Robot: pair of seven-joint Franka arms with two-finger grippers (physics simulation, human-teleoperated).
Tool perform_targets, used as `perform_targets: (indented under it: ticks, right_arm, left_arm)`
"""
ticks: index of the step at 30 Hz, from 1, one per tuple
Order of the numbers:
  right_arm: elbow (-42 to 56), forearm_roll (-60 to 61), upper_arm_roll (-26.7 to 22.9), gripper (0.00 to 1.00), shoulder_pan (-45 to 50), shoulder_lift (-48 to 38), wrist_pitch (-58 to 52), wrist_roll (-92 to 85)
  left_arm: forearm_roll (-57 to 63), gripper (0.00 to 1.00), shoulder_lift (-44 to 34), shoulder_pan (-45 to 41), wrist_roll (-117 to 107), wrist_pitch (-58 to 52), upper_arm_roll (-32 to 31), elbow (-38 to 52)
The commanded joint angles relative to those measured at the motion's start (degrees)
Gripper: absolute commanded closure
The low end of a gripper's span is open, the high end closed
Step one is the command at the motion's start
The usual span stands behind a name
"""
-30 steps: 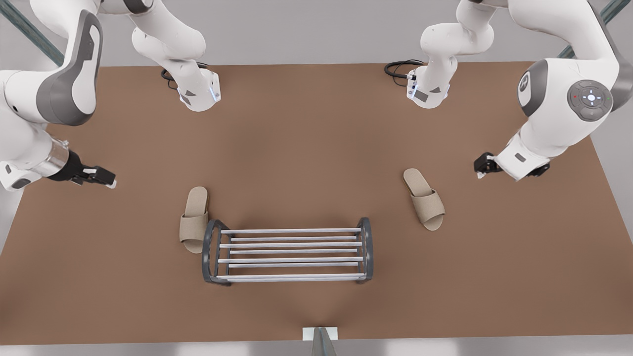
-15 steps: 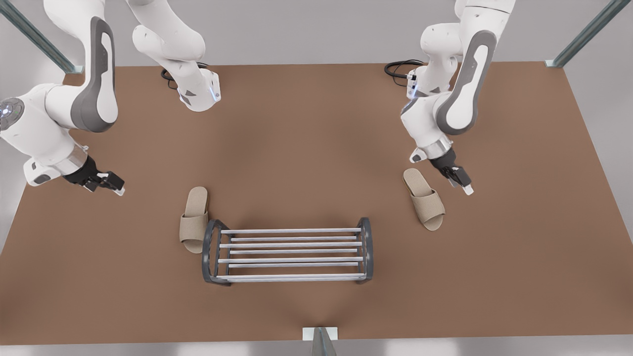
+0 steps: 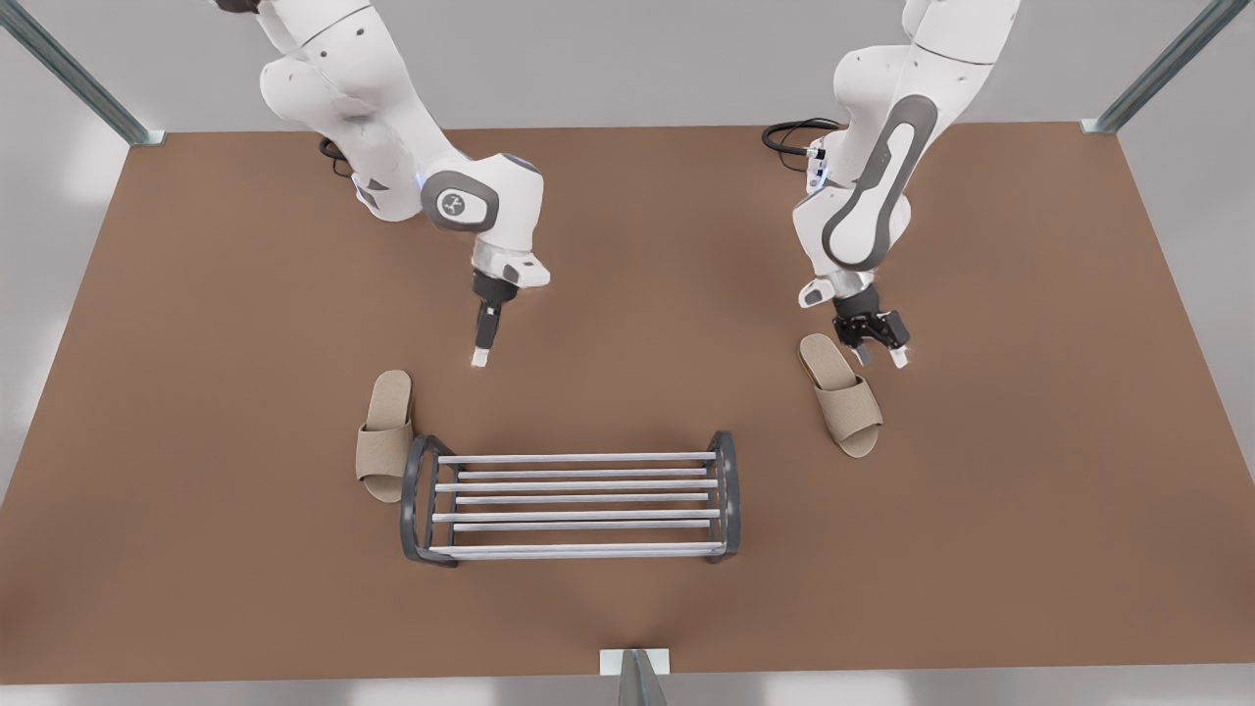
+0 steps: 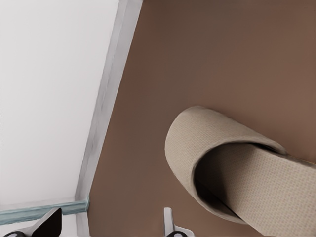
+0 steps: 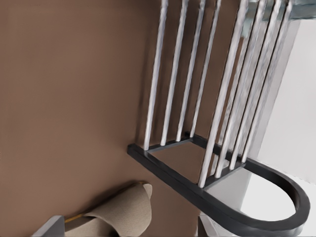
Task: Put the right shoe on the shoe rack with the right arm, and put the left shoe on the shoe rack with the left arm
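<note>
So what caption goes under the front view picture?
Open left tool hovers by one beige fabric slipper; open right tool near silver-rod shoe rack.

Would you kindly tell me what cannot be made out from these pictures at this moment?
- Left wrist view: the slipper near the left gripper is cut off by the picture's edge.
- Right wrist view: the other slipper is mostly cut off by the edge, as is the shoe rack's far end.
- Front view: the right gripper is seen edge-on, hiding the gap between its jaws.
- The slippers look alike, so I cannot tell the left shoe from the right.
</note>
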Motion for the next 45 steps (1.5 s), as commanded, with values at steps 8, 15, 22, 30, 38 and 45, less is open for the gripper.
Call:
perform_targets:
  ticks: [8,15,22,30,38,45]
  right_arm:
    - [-2.1,-35.7,-4.58,0.0,-21.15,7.14,-2.23,35.1]
    - [-3.34,-41.68,-6.42,0.0,-18.34,13.39,-9.44,39.76]
    - [-2.9,-49.33,-9.5,0.0,-18.25,15.93,-8.74,45.38]
    - [-2.99,-49.42,-9.59,0.0,-16.32,17.52,-8.74,49.25]
    - [-0.44,-56.36,-11.61,0.0,-16.32,20.5,-8.83,49.34]
    - [0.79,-59.25,-13.02,0.0,-16.23,22.26,-8.91,49.43]
  left_arm:
    - [0.38,0.0,4.48,-26.42,-34.38,-12.63,-0.08,-1.14]
    - [0.38,0.0,5.27,-27.22,-33.15,-14.92,0.09,-4.31]
    - [0.38,0.0,8.7,-27.04,-30.08,-20.1,1.94,-4.48]
    - [9.6,0.0,9.4,-27.13,-26.56,-21.07,11.86,-5.36]
    - [14.62,0.0,14.76,-27.13,-27.18,-20.8,16.44,-0.35]
    - [16.73,0.0,13.71,-27.13,-25.51,-7.09,22.77,1.67]
